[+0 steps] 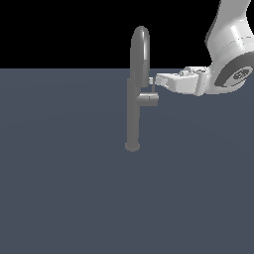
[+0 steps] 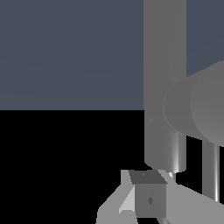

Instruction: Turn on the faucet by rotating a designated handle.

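Observation:
The faucet [image 1: 132, 116] is a slim grey column on a round base, with a tall arched spout [image 1: 140, 52] above and a short side stub [image 1: 148, 99] toward the exterior view's right. The handle [image 1: 153, 88], a thin grey stick, rises from the stub's end. My gripper [image 1: 153, 79] reaches in level from the exterior view's right. Its fingertips sit together against the top of the handle, with nothing between them. In the wrist view the column [image 2: 165, 65] and the thick stub [image 2: 197, 107] take up the right part of the frame, the thin handle [image 2: 211, 170] shows beside them, and my gripper [image 2: 148, 192] sits close in front.
The faucet stands on a plain dark blue-grey floor [image 1: 64, 188]. My white arm [image 1: 230, 44] comes down from the upper part of the exterior view's right.

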`<action>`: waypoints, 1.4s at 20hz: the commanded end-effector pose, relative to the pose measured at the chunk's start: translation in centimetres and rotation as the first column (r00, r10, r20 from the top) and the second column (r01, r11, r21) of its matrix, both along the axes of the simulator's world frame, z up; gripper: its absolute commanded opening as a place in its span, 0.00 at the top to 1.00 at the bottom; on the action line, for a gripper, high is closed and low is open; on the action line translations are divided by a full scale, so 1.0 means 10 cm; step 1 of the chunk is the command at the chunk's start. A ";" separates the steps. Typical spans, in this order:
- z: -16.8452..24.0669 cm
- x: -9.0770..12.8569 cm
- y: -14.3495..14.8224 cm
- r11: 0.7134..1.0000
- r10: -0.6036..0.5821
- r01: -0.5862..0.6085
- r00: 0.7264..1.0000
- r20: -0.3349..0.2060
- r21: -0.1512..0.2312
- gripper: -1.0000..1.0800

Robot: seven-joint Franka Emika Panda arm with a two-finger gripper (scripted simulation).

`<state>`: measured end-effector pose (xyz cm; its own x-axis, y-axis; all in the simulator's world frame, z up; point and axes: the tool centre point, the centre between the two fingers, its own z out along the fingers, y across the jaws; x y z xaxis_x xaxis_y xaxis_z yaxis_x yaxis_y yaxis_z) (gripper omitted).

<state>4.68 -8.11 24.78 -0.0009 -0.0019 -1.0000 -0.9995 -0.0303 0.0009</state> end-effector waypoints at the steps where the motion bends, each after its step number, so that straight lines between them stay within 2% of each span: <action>1: 0.00 0.00 0.00 1.000 -0.002 0.002 1.000 -0.001 0.001 1.00; 13: 0.12 -0.26 0.00 1.000 -0.002 0.002 1.000 -0.001 0.001 1.00; 15: 0.09 -0.22 0.00 1.000 -0.004 0.004 1.000 -0.001 0.000 1.00; 26: 0.10 -0.56 -0.01 1.000 -0.002 0.002 1.000 -0.001 0.002 1.00; 28: 0.12 -0.49 -0.01 1.000 -0.007 0.007 1.000 0.009 -0.003 1.00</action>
